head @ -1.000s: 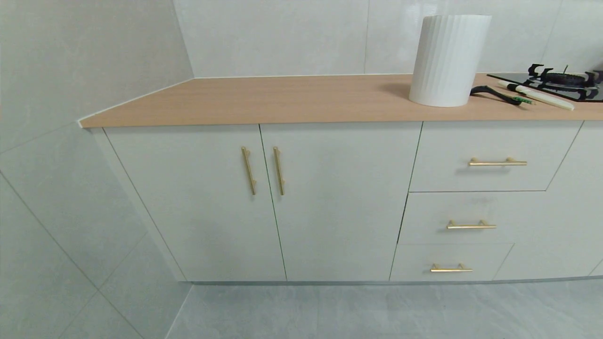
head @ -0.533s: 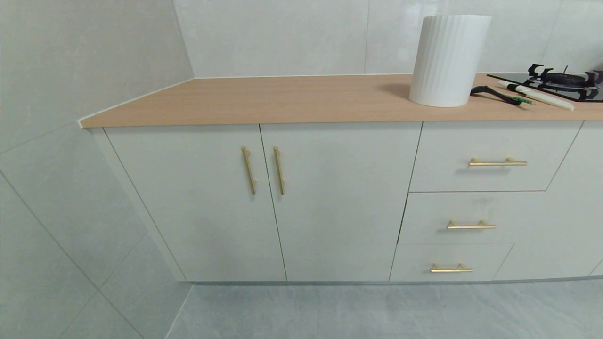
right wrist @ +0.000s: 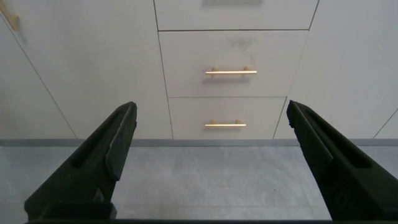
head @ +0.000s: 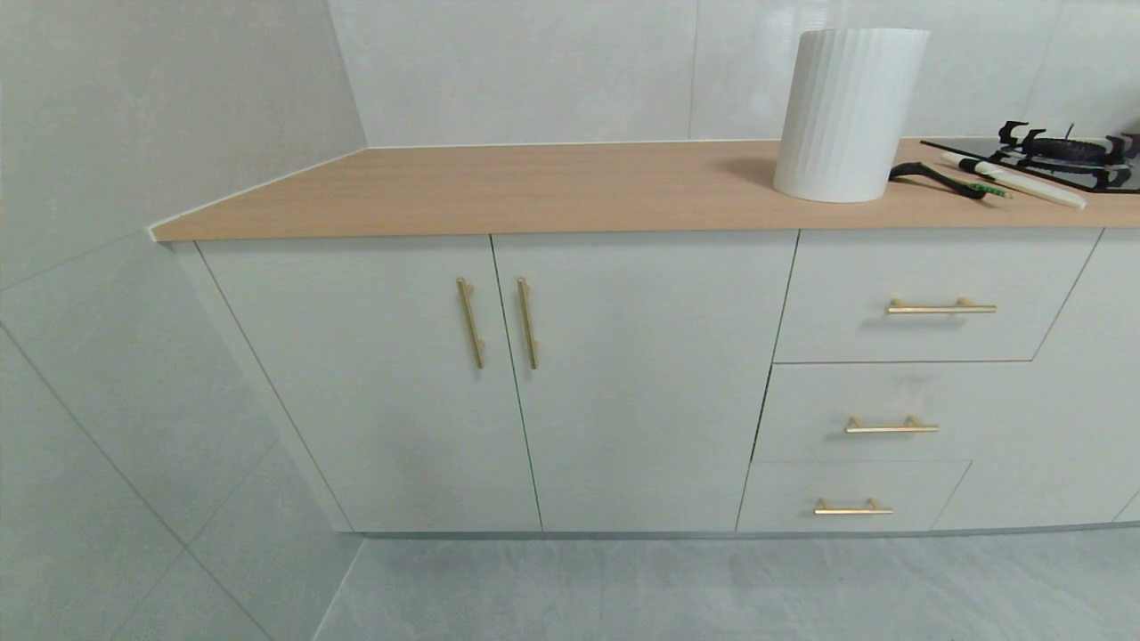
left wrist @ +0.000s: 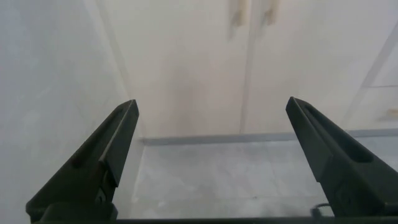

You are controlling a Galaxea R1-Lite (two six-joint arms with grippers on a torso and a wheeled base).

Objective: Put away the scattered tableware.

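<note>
Nothing has moved since the earlier frames: camera, counter and utensils stand as they did. Left gripper (left wrist: 211, 106) and right gripper (right wrist: 211, 107) both hang low before the cabinet, jaws spread wide and empty. The left faces the floor (left wrist: 205, 180) at the foot of the cabinet doors (left wrist: 186, 62); the right faces the lower drawers (right wrist: 231, 62).

Tableware to be put away lies at the far right of the counter (head: 499, 187): a black utensil (head: 937, 179) just right of the tall white container (head: 846, 111), and a white-handled utensil (head: 1015, 181) beside it, along the near edge of the stove (head: 1060, 147). Whether the two utensils touch cannot be told.

Step in hand, as judged: the approach, with no pick begun. To do it well, the robot would first shift right until the utensils sit within reach. It would then raise the right arm above counter height before moving in, clear of the counter edge and the drawer handles (head: 940, 307). The black utensil, nearer the container, seems the better first pick. A grasp across its slim handle, jaws kept wide until they straddle it, should avoid nudging the white-handled utensil or the container. The container is a likely destination, though the drawers are another.
</note>
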